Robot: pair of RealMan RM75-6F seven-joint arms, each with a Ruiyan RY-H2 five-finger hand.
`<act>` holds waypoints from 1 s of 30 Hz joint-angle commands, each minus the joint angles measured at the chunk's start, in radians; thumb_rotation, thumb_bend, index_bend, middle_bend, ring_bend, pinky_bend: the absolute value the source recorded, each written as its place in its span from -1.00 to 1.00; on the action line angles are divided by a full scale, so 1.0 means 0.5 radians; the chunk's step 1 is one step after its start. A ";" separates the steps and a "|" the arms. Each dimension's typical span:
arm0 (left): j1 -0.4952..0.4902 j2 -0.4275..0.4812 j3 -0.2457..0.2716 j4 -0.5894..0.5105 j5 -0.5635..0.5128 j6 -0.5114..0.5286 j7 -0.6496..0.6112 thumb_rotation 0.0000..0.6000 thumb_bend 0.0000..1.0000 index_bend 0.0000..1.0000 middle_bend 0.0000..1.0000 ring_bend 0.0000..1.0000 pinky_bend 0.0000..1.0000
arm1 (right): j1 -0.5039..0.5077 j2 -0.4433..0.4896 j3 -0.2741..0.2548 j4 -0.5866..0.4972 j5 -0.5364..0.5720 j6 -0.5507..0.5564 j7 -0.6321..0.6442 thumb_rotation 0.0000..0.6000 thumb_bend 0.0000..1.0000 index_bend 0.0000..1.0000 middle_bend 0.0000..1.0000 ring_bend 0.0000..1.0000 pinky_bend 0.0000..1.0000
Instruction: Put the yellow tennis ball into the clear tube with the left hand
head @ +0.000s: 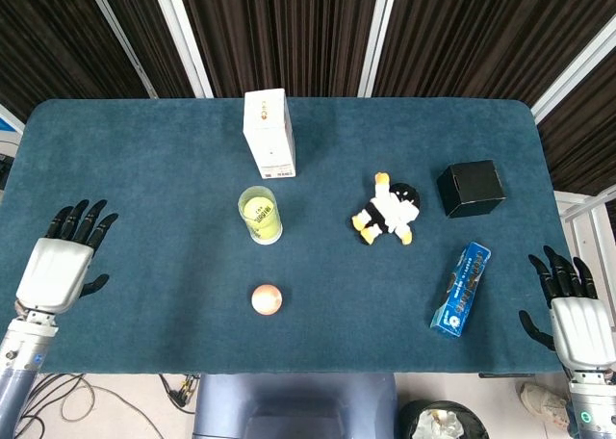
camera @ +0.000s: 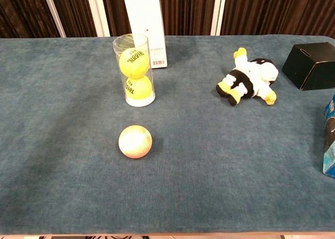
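The clear tube (head: 260,215) (camera: 134,71) stands upright on the blue table, left of centre. Two yellow tennis balls sit stacked inside it, the upper yellow tennis ball (camera: 132,61) near the rim. My left hand (head: 60,267) hovers at the table's near left edge, far from the tube, fingers spread and holding nothing. My right hand (head: 576,312) is off the table's near right corner, fingers apart and empty. Neither hand shows in the chest view.
A pale orange ball (head: 267,299) (camera: 135,141) lies in front of the tube. A white carton (head: 269,132) stands behind it. A plush toy (head: 387,210), a black box (head: 471,188) and a blue packet (head: 460,289) lie to the right.
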 commanded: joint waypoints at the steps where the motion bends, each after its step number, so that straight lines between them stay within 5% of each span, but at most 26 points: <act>1: 0.071 -0.075 0.021 0.180 0.111 -0.011 -0.130 1.00 -0.89 -0.68 -0.91 -0.94 -0.75 | -0.001 -0.001 0.001 0.002 -0.008 0.008 0.005 1.00 -0.30 -0.74 -0.93 -0.78 -0.89; 11: 0.158 -0.217 -0.048 0.414 0.224 -0.016 -0.253 1.00 -0.89 -0.68 -0.91 -0.94 -0.75 | -0.006 0.003 0.000 0.006 -0.018 0.021 0.026 1.00 -0.30 -0.74 -0.93 -0.78 -0.89; 30: 0.259 -0.160 -0.163 0.298 0.162 -0.105 -0.116 1.00 -0.89 -0.68 -0.90 -0.94 -0.75 | -0.004 0.003 -0.002 0.003 -0.014 0.012 0.015 1.00 -0.30 -0.73 -0.93 -0.79 -0.89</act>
